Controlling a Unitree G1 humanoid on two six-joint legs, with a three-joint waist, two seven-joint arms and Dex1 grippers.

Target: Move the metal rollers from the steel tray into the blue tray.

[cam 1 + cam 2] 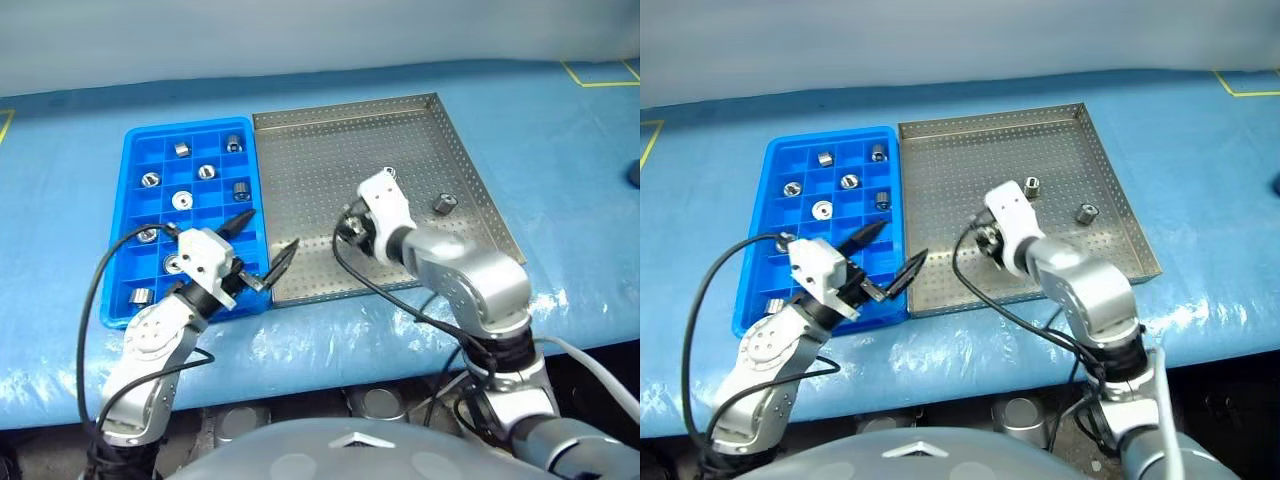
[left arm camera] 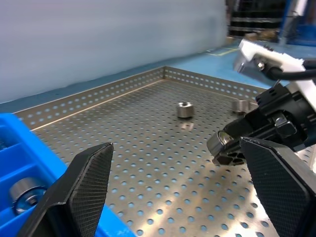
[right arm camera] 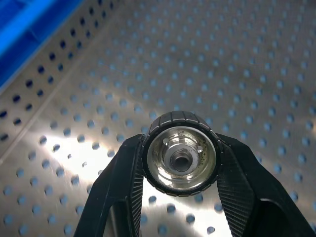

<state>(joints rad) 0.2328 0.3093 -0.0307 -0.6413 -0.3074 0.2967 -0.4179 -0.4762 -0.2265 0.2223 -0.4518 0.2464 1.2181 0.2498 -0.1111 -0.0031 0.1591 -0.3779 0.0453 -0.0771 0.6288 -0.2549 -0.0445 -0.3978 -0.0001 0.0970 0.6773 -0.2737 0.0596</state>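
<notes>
Rollers are split between the two trays. From the head views I count nine metal rollers [image 1: 182, 199] sitting in compartments of the blue tray [image 1: 138, 138], while two loose ones, one [image 1: 1033, 187] near the middle and one [image 1: 1086, 212] toward the right rim, lie on the steel tray [image 1: 320, 135]. My right gripper [image 1: 349, 228] hangs over the steel tray's near left part, and my left gripper [image 1: 262, 240] is spread wide, empty, straddling the seam where the blue tray meets the steel one. Both trays rest on the blue-covered desk [image 1: 560, 150].

In the left wrist view my own two fingers [image 2: 81, 185] stand far apart with nothing between them, and across the perforated floor I see the right gripper [image 2: 232, 145] carrying a roller clear of the sheet.

In the right wrist view the held roller [image 3: 181, 154] is clamped between the black fingers [image 3: 121, 182] across its ribbed rim, hollow end facing the camera, perforated steel below.

I judge the pick done and the carry next. To do it well I should keep the squeeze steady, lift enough to clear both rims, pull my left gripper aside from the path, and choose an empty compartment before releasing low.
</notes>
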